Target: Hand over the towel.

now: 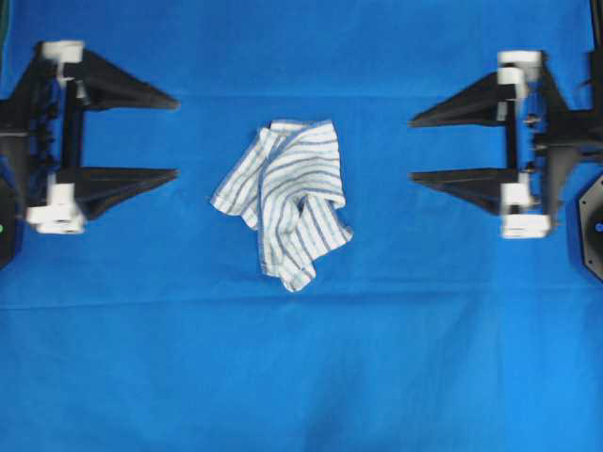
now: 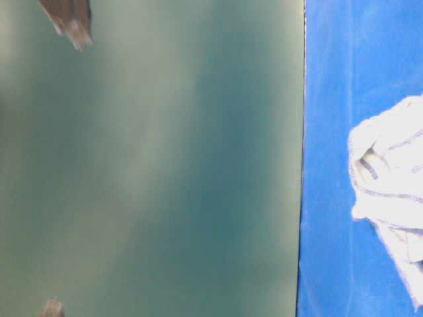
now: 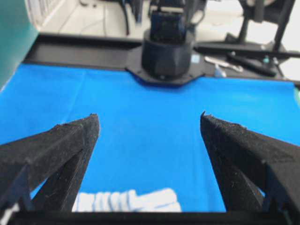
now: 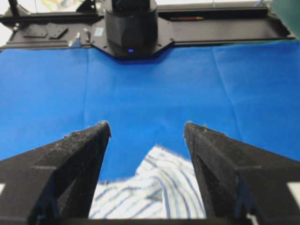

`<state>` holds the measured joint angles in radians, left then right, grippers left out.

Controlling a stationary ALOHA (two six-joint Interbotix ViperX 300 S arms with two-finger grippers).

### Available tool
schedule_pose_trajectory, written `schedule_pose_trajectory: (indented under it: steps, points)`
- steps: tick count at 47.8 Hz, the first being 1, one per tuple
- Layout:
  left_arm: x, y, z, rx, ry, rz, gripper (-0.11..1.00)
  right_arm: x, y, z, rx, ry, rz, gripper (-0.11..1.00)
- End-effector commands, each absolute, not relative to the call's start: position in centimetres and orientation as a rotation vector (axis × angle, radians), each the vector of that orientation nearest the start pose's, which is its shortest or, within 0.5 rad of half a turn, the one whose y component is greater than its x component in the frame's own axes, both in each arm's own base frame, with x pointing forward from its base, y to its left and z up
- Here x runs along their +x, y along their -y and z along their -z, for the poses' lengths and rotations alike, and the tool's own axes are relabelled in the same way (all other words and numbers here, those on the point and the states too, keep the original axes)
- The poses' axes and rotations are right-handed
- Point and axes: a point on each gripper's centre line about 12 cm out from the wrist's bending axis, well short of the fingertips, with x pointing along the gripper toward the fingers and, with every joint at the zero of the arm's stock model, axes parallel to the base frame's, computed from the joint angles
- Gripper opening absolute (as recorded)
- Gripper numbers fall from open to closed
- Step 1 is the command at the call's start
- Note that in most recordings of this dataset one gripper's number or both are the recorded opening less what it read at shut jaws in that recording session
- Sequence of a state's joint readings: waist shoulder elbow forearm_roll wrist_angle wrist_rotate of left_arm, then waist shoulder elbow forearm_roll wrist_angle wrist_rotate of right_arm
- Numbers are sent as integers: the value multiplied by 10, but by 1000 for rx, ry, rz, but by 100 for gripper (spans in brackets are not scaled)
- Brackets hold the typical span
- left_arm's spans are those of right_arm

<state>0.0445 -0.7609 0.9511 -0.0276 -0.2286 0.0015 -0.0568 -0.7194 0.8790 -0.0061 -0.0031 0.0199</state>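
Zero progress so far imo: the towel [image 1: 287, 198] lies crumpled on the blue-clothed counter [image 1: 301, 377], left tool [image 1: 175, 136] and right tool [image 1: 412, 150] both spread wide, pickup and handover all left.

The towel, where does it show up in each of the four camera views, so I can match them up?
Overhead: the towel lies crumpled mid-picture, between the two open grippers, touching neither.
Table-level: at the right edge, partly cut off.
Left wrist: a strip at the bottom edge, between the fingers, left of centre.
Right wrist: bottom centre, between the fingers.
Shared landmark: the blue tablecloth under it, seen in all four views.
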Motion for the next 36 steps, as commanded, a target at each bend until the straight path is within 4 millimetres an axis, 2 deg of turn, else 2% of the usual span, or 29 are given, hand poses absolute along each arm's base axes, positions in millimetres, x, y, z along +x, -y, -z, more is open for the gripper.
schedule_pose_trajectory:
  steps: [1,11,21,29,36]
  points:
    - [233,-12,-343,-23,51,-52,93,245,14,-337,11,-138,56,69]
    - [192,-9,-333,-21,24,-48,93,206,11,-323,13,-144,57,69]
    - [158,-7,-304,-15,28,-47,93,175,10,-287,16,-148,57,69]
    - [142,-7,-271,-12,17,-47,93,162,9,-255,24,-145,57,69]
    - [138,-7,-251,-15,5,-48,93,162,9,-238,33,-153,57,69]
